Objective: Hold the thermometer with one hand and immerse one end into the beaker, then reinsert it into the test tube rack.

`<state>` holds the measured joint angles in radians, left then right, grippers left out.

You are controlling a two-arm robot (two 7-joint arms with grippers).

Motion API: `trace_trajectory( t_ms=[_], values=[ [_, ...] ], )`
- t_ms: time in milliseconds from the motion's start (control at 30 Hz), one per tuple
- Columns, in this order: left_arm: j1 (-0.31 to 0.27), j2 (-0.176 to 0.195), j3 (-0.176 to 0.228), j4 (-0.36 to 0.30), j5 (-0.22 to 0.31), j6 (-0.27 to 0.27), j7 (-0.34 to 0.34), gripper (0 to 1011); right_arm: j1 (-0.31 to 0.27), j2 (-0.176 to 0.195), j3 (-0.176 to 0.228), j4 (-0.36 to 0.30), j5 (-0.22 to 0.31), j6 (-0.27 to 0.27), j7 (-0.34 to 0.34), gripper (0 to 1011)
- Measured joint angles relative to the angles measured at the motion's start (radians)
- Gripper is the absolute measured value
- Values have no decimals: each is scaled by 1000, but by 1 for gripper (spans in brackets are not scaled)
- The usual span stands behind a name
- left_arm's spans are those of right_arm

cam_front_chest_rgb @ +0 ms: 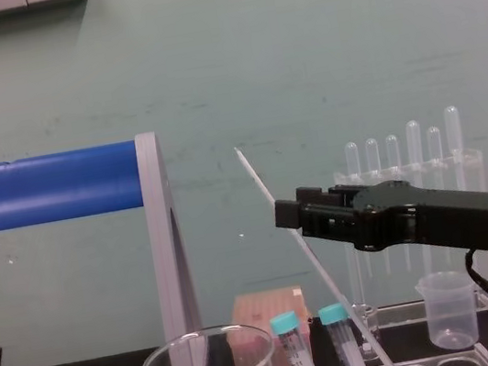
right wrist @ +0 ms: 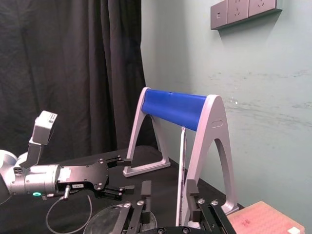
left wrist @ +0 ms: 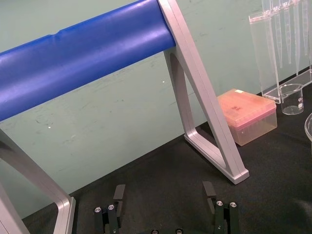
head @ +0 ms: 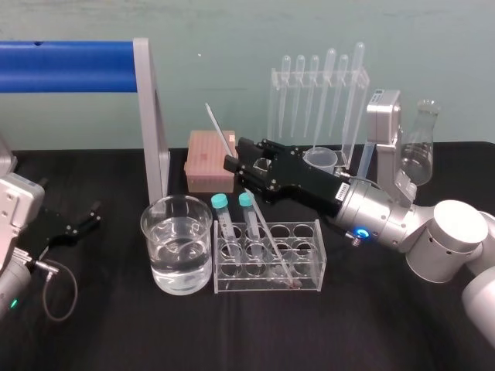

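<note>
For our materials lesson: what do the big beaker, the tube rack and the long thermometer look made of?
Beaker: likely glass, clear and glossy, with a rolled rim. Rack: probably clear acrylic, flat sheets with bright edges. Thermometer: seemingly glass, a thin clear rod, though plastic is possible.

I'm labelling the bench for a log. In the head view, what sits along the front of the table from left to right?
Left tool → beaker → test tube rack → right arm's blue ring. The right tool, reaching over the rack by the thermometer, overlaps it, so it is left out.
</note>
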<state>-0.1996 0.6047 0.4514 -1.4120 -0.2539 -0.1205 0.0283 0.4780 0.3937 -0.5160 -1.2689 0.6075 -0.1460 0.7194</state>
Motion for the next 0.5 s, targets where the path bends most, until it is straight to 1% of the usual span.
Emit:
trace_trajectory(
  t_ms=[100, 133, 167, 233, 267, 333, 400, 433, 500],
  values=[
    [0, 0, 0, 0, 0, 0, 0, 1008, 0, 0, 0, 0, 0, 0, 0, 518],
    [0, 0, 0, 0, 0, 0, 0, 1008, 0, 0, 0, 0, 0, 0, 0, 586],
    [0, 0, 0, 0, 0, 0, 0, 1008, 0, 0, 0, 0, 0, 0, 0, 605],
    [0, 0, 0, 0, 0, 0, 0, 1008, 0, 0, 0, -1, 1, 0, 0, 687],
    [0, 0, 0, 0, 0, 0, 0, 1008, 0, 0, 0, -1, 1, 0, 0, 687],
    [0, 0, 0, 0, 0, 0, 0, 1008, -1, 1, 1, -2, 1, 1, -1, 764],
    [0, 0, 0, 0, 0, 0, 0, 1008, -16, 14, 22, -29, 5, 22, -37, 818],
    [0, 0, 0, 0, 0, 0, 0, 1008, -30, 24, 40, -49, 9, 39, -70, 852],
    [0, 0, 0, 0, 0, 0, 0, 1008, -50, 38, 67, -73, 13, 58, -115, 925]
  ],
)
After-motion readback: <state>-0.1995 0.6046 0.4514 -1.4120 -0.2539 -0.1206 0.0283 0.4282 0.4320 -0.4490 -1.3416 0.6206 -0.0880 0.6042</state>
